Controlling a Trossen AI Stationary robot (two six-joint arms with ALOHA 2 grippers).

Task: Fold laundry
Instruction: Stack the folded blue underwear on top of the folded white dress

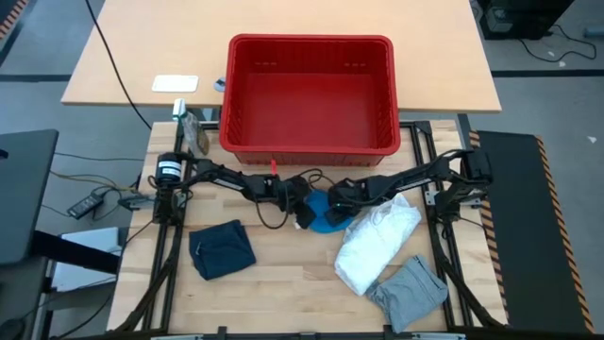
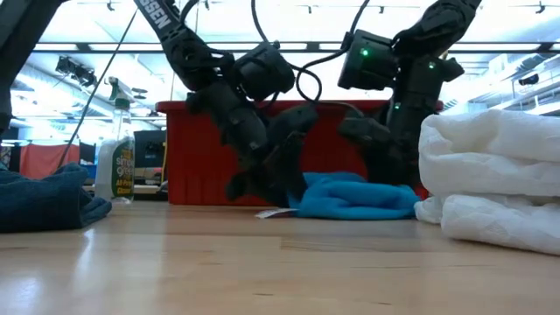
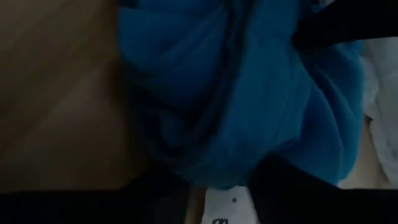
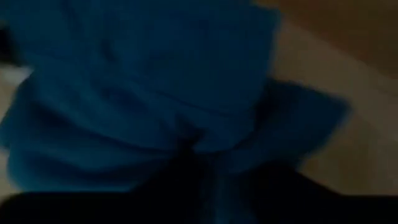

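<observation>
Both grippers, left (image 1: 300, 213) and right (image 1: 332, 208), are closing on the blue cloth (image 2: 350, 197), whose bunched edge could slip free during lifting.

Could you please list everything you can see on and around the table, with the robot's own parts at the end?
blue cloth: one, bright blue, bunched at the table's middle, between both end effectors
navy cloth: one, dark navy, folded, on the table's left part
white cloth: one, white and crinkly, right of the blue cloth
grey cloth: one, grey, near the front right corner, beside the white cloth
basket: one, red plastic, behind the arms
spray bottle: one, clear, left of the basket
card: one, white, on the far table
left end effector: one, dark, at the blue cloth's left edge
right end effector: one, dark, on the blue cloth
</observation>
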